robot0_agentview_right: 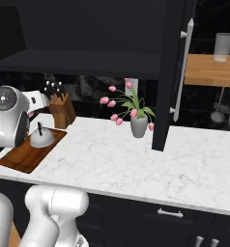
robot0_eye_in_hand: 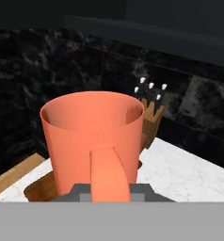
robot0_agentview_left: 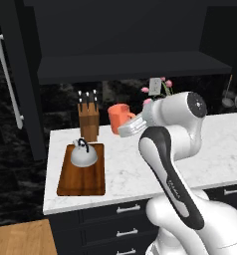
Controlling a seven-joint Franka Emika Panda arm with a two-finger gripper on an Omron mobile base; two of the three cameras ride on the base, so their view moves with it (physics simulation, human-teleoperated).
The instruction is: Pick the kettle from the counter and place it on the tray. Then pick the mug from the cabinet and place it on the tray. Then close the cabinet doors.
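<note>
The plain orange cylindrical mug sits upright in the gripper, whose jaws are closed on its loop handle, rim up, carried in the air above the white marble tabletop. Beyond and to the robot's left lies the reddish-brown wooden tray, with the squat silver-grey kettle already on its far half, so the free near half looks like the spot to lower towards. Behind the tray stands a wooden knife block; the black cabinet doors hang open.
</note>
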